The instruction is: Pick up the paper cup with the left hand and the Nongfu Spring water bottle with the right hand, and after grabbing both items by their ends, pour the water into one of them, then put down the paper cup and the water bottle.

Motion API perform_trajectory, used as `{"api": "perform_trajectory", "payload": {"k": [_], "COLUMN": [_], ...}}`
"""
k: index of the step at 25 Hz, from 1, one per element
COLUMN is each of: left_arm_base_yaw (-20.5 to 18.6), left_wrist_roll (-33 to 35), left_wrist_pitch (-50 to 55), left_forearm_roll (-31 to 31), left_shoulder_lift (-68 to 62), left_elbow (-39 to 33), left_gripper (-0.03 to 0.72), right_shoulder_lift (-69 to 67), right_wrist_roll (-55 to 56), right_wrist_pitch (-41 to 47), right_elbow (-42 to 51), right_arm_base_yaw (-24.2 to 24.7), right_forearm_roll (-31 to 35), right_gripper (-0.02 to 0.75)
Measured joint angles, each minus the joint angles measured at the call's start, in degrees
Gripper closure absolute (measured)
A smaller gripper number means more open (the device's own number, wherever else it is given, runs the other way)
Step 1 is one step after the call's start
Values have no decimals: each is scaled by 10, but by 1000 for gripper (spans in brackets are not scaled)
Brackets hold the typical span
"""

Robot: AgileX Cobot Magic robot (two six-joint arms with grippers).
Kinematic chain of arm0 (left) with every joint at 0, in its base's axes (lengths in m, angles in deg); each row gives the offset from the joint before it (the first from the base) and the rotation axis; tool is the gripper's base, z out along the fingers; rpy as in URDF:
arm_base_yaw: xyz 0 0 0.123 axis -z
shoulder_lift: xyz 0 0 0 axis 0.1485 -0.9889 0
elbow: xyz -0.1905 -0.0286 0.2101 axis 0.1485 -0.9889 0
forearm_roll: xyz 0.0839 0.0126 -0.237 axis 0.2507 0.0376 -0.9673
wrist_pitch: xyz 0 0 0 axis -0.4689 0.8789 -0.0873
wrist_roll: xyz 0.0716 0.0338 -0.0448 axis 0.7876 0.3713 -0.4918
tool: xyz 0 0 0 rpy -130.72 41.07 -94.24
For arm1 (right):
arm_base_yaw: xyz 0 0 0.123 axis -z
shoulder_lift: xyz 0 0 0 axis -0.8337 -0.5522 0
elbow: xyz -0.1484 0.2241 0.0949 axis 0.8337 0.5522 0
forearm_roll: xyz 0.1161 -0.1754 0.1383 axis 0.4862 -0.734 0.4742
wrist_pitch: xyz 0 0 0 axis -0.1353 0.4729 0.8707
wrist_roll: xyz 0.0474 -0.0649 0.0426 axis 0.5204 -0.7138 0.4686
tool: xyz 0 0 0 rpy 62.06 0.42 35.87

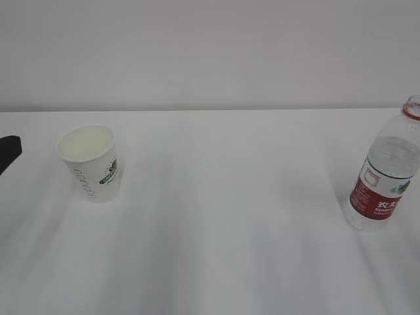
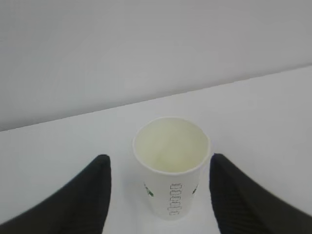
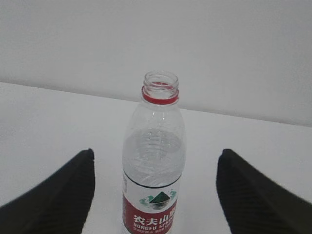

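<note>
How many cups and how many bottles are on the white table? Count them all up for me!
Paper cups: 1, the paper cup, standing upright with nothing inside that shows.
Water bottles: 1, the Nongfu Spring water bottle, standing upright with no cap on.
Total: 2 things on the table.

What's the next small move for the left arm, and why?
Probably ease the left end effector forward a little, then close. Its fingers flank the upright paper cup with clear gaps on both sides, so nothing is gripped. The cup stands apart from the bottle.
</note>
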Motion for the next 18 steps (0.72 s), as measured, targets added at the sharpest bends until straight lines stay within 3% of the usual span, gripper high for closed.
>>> {"api": "perform_trajectory", "payload": {"k": [18], "left_arm_base_yaw": [0], "left_wrist_roll": [0], "left_wrist_pitch": [-63], "left_forearm_roll": [18], "left_shoulder_lift": [-83], "left_elbow": [0], "left_gripper": [225], "right_shoulder_lift": [-92], "right_wrist_roll": [1], "right_wrist_pitch": [-88], "right_elbow": [35], "right_arm_base_yaw": [0], "right_forearm_roll": [-1], "right_gripper": [152]}}
